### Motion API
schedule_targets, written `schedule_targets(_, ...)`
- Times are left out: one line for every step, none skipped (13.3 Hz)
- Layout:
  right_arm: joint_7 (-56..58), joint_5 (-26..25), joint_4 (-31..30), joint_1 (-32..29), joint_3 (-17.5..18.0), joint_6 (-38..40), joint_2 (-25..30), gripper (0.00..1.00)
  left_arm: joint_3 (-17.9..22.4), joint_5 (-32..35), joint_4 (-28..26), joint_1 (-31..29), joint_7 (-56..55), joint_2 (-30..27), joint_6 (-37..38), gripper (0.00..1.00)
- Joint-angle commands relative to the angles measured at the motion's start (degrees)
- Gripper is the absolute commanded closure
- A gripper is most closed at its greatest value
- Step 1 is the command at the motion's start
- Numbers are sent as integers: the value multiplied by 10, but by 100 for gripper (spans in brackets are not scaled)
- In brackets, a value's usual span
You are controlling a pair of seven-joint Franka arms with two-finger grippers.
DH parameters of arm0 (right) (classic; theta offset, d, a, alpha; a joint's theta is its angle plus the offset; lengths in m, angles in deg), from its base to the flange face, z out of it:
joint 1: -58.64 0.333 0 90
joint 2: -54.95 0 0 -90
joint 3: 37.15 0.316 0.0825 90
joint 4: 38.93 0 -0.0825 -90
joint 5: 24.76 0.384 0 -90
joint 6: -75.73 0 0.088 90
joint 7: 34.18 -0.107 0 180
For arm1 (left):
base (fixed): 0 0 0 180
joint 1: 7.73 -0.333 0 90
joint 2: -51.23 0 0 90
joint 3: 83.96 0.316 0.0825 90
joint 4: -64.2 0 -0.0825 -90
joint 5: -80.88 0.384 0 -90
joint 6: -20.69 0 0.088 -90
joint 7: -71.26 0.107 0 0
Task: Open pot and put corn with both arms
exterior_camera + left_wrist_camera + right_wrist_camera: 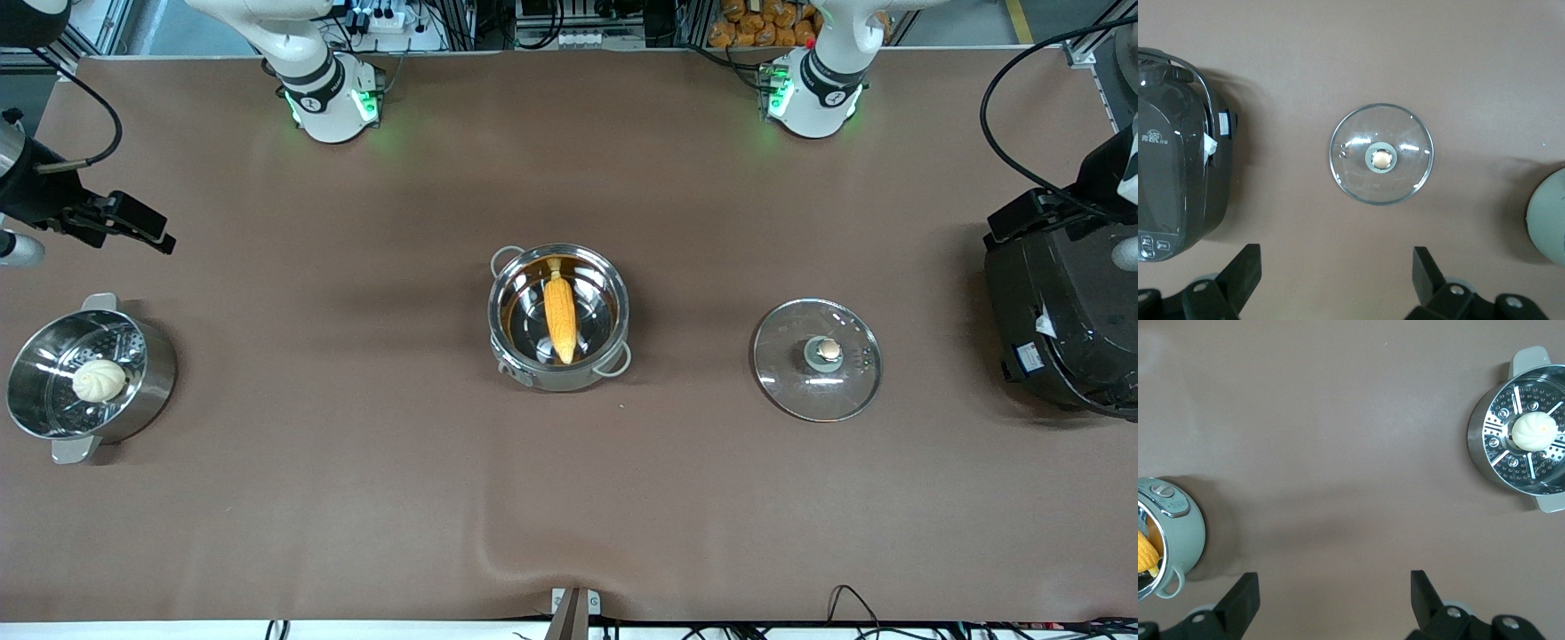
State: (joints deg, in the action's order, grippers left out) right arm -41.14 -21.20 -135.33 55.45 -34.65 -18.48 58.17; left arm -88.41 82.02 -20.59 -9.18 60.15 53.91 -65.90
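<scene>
steamer pot (89, 378): nearest the front camera, at the right arm's end of the table (356, 498); white bun (99, 380) sits on its perforated insert. Not part of the task.
lid (817, 359): off the pot, flat on the table toward the left arm's end, knob up, well apart from the pot. Opening looks done.
pot (558, 317): mid-table, uncovered, upright.
corn (560, 317): inside the pot, lying along the bottom, pointed end toward the front camera. Placing looks done.
black cooker (1062, 324): at the left arm's end, beside the lid, untouched.
left claw (1337, 273): up in the air over the bare table between the lid and the cooker, fingers spread wide, holding nothing.
right claw (1335, 599): up over the bare table between the pot and the steamer pot, fingers wide, empty.
progress: both steps appear finished; nothing left that shows, unless the lid should go back on. Both arms look parked.
</scene>
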Motion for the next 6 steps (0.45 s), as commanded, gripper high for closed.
schedule_targets(2,2,11,-14,11,-3,8,0,-5,-4,0,-4,14,3,8,0)
schedule_targets(2,2,16,-14,11,0,6,0,-5,-6,1,-3,16,3,9,0)
schedule_targets(2,2,16,-14,11,2,6,0,-6,-6,2,-1,16,3,8,0)
schedule_targets(3,2,16,-14,11,3,6,0,-11,-5,2,-3,15,3,10,0)
schedule_targets(2,2,16,-14,11,3,6,0,-13,-5,2,-4,15,2,10,0)
schedule_targets(2,2,16,-14,11,3,6,0,-13,-4,2,-5,15,2,10,0)
